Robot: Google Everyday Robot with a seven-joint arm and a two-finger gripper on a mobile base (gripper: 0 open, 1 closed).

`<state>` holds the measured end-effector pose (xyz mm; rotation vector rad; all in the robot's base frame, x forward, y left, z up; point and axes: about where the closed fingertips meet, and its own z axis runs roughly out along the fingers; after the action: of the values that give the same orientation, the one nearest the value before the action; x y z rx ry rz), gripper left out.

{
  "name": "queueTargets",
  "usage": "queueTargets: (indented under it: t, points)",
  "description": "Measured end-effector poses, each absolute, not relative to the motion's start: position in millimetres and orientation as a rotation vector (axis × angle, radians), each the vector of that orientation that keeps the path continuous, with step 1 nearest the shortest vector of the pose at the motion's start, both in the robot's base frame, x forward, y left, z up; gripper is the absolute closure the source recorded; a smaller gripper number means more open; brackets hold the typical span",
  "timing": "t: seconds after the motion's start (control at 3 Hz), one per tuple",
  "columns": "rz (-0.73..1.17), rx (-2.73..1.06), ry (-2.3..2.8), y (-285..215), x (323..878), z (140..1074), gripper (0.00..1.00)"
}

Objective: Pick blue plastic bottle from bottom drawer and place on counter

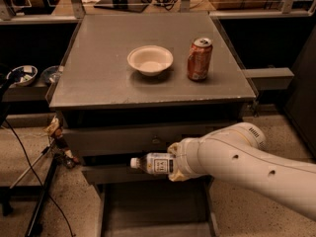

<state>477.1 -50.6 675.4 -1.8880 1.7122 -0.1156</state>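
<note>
My hand point(174, 166) is clamped on the small clear plastic bottle with a white cap point(152, 163), held sideways above the open gray bottom drawer point(148, 211), so the pick looks done and the lift onto the flat gray bench point(98, 78) remains

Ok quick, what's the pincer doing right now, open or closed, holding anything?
The pincer: closed on the blue plastic bottle, held sideways above the open bottom drawer.
</note>
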Motion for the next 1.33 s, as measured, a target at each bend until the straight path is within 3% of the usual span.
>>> queueTargets:
  t: [1.33]
  points:
    - [-0.294,-1.929,1.519,-42,493,769,1.0]
